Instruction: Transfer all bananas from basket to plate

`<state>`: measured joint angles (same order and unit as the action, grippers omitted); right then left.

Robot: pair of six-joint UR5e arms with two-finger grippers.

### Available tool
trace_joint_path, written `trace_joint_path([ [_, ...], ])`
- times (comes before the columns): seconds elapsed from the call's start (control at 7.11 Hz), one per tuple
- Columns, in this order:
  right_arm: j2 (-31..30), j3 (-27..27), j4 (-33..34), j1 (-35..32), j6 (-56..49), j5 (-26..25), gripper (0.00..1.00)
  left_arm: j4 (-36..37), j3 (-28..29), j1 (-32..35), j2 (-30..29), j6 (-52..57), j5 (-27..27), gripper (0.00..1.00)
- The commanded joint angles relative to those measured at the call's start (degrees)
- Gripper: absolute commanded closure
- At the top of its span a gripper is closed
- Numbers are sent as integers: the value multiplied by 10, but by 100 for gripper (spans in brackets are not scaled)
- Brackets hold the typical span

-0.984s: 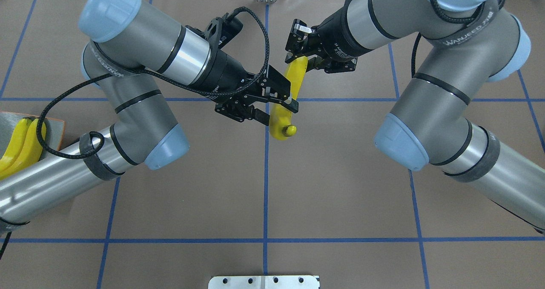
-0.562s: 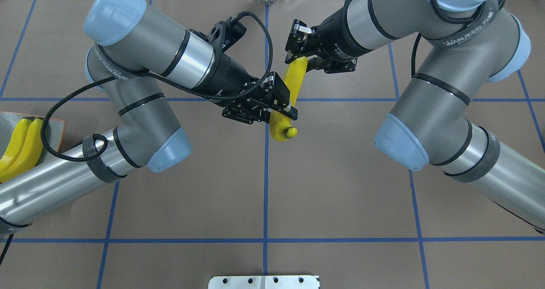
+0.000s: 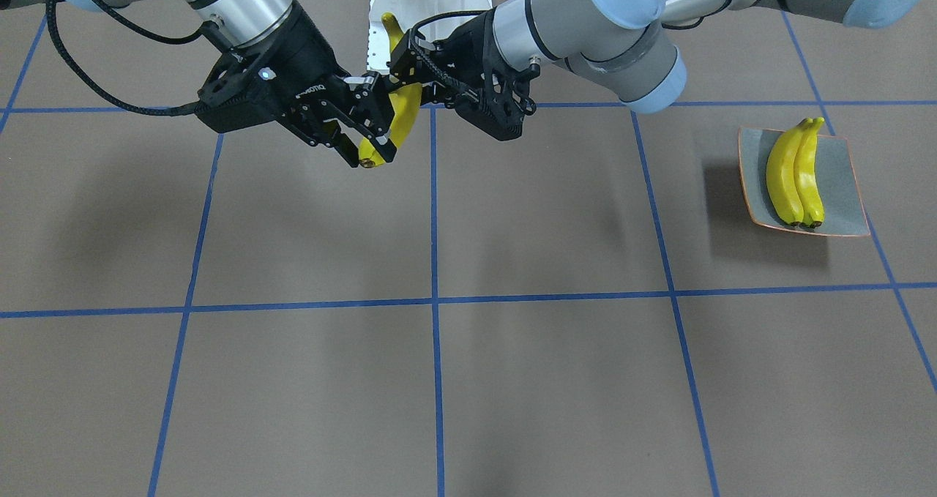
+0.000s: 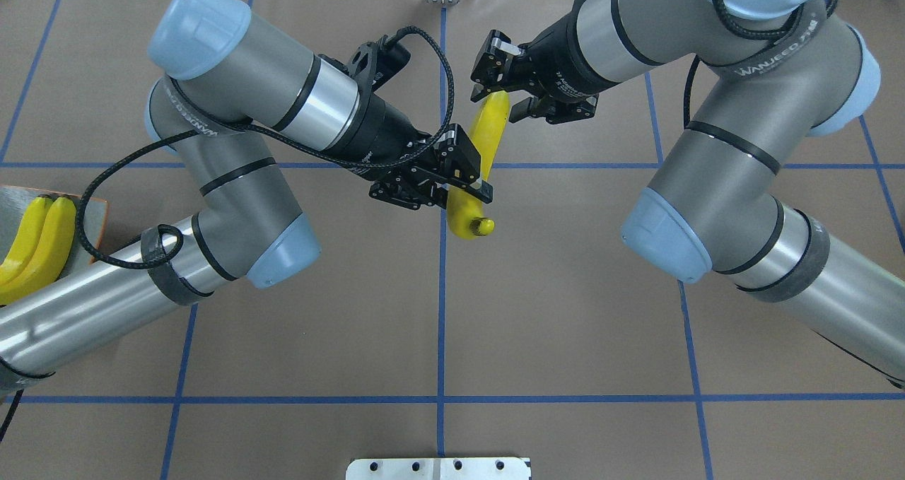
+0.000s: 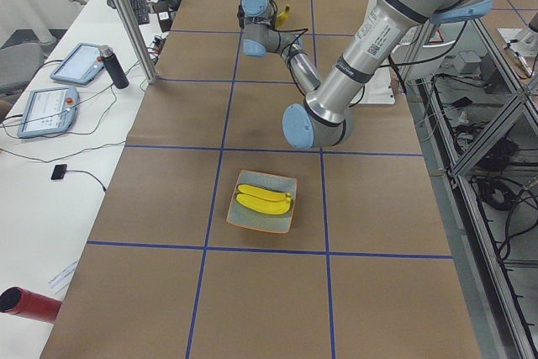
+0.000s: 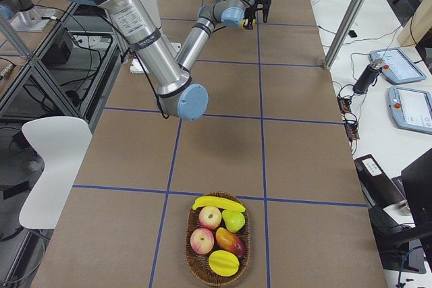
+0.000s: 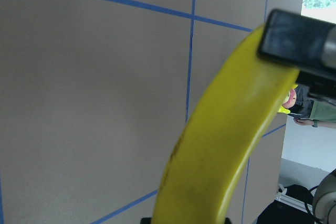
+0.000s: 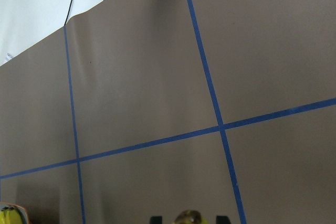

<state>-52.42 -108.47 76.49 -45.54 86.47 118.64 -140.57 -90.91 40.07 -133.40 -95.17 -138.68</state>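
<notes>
A: Where is the banana now?

B: The held banana (image 4: 488,141) hangs above the middle of the table (image 4: 565,289), over the blue centre line (image 4: 441,310). The left gripper (image 4: 461,191) is clamped on the half nearer to the robot. The right gripper (image 4: 500,98) is at the far tip. In its wrist view its fingers (image 8: 155,219) stand on both sides of that tip with a small gap, so it is parted and does not touch.

A: And the others?

B: Two bananas (image 3: 795,171) lie side by side on the plate (image 3: 842,167), on the robot's left. One more banana (image 6: 218,203) lies at the edge of the basket (image 6: 189,251), beside other fruit (image 6: 202,239).

A: Any writing?

B: "WANJEED" on the black strap (image 4: 771,59) of the right arm. "ROBOTIQ", upside down, on the right gripper's body in the front view.
</notes>
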Motion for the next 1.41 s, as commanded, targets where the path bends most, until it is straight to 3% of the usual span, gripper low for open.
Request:
trace_joint_path([
  [0.0,0,0,0,0,0,-1,0,1,0,0,1,0,0,100],
  [0.42,1,0,2,-28,20,2,0,6,10,5,10,-16,0,100],
  [0.7,-6,5,4,-53,20,5,0,5,-12,17,82,-56,-2,100],
  [0.98,-23,19,4,-79,19,7,0,5,-72,55,203,-72,-24,100],
  [1.27,-33,34,3,-88,14,7,0,-4,-88,177,282,-63,-165,100],
])
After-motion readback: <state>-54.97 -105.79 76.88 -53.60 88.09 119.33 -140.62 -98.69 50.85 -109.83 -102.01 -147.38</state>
